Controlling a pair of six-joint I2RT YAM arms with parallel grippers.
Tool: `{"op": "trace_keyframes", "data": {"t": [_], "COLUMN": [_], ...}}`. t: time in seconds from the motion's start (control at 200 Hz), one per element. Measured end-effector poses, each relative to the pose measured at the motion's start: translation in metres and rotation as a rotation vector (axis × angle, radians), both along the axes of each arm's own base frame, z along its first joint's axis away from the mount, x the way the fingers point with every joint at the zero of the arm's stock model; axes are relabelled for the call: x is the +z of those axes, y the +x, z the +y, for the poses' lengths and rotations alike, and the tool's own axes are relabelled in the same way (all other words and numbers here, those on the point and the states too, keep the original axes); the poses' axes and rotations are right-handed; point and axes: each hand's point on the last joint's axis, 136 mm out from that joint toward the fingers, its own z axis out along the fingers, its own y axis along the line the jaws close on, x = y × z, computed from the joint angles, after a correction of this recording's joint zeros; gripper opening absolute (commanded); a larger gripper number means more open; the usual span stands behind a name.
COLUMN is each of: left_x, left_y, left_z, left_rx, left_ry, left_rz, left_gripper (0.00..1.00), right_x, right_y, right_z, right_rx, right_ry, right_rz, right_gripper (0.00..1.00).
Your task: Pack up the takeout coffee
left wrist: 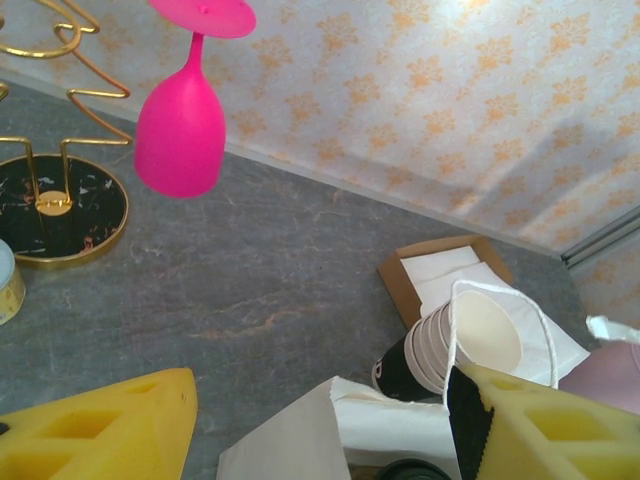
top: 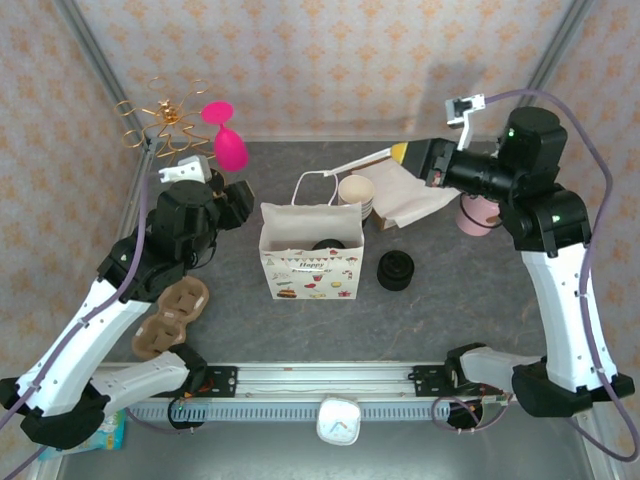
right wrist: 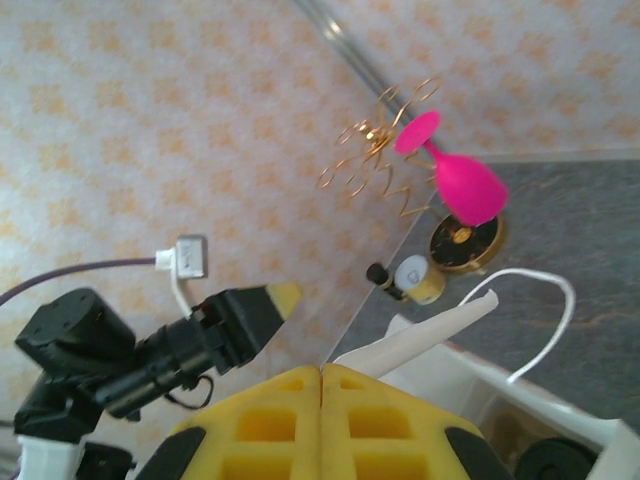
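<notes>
A white paper gift bag point(top: 308, 262) printed with "Happy" stands open on the grey marbled table point(top: 450, 310). Inside it sits the takeout coffee point(top: 328, 245), its round black plastic lid visible from above.

The left gripper point(left wrist: 322, 405) hovers at the bag's left side. Its yellow fingers point(left wrist: 100, 430) are spread wide and hold nothing, with the bag's rim below them. The right gripper point(right wrist: 321, 372) hangs above and behind the bag, toward its right, with its yellow fingers pressed together. A white paper-wrapped straw is held in their tips, pointing toward the bag.

Just behind the bag's right corner is a stack of lidless cream paper cups point(top: 356, 192), beside a pile of white napkins on brown card point(top: 415, 200). A short stack of black lids point(top: 395, 270) sits just right of the bag. A brown moulded cup carrier point(top: 170, 318) lies to the bag's left, partly under the left arm. Behind the bag to the left, a bright pink wine glass point(top: 228, 140) hangs upside down from a gold wire rack point(top: 160, 118).
</notes>
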Motion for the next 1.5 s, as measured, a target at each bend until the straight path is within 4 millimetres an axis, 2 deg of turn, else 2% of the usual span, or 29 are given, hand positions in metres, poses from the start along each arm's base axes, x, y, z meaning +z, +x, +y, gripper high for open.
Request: {"op": "trace_keyframes", "data": {"t": [0.14, 0.42, 0.591, 0.716, 0.921, 1.031, 1.146, 1.276, 1.351, 1.501], "left_x": [-0.007, -0.006, -0.014, -0.019, -0.022, -0.025, -0.025, -0.025, -0.025, -0.025], "left_y": [-0.003, -0.010, -0.011, -0.010, -0.006, -0.004, -0.004, -0.004, -0.004, -0.004], "left_z": [0.003, 0.008, 0.009, 0.008, 0.005, 0.003, 0.002, 0.002, 0.002, 0.002], "left_rx": [0.016, 0.028, 0.028, 0.028, 0.024, 0.019, 0.017, 0.017, 0.017, 0.014], "left_ry": [-0.011, -0.033, -0.024, -0.018, -0.014, -0.010, -0.007, -0.007, -0.007, -0.001], "left_rz": [0.013, 0.009, 0.023, 0.032, 0.042, 0.051, 0.051, 0.051, 0.051, 0.051], "left_gripper": [0.69, 0.69, 0.69, 0.69, 0.69, 0.69, 0.69, 0.69, 0.69, 0.69], "right_x": [-0.009, -0.032, -0.051, -0.069, -0.113, -0.132, -0.138, -0.138, -0.142, -0.149], "right_y": [-0.017, -0.034, -0.041, -0.031, 0.004, 0.011, 0.015, 0.021, 0.025, 0.033], "right_z": [0.021, 0.045, 0.064, 0.085, 0.123, 0.130, 0.134, 0.147, 0.155, 0.166], "right_rx": [0.092, 0.190, 0.240, 0.258, 0.236, 0.217, 0.202, 0.198, 0.203, 0.201], "right_ry": [-0.006, -0.033, -0.069, -0.109, -0.248, -0.310, -0.346, -0.378, -0.403, -0.440], "right_rz": [0.020, 0.066, 0.102, 0.130, 0.201, 0.226, 0.231, 0.216, 0.212, 0.217], "right_gripper": [0.00, 0.00, 0.00, 0.00, 0.01, 0.04, 0.07, 0.20, 0.39, 0.50]}}
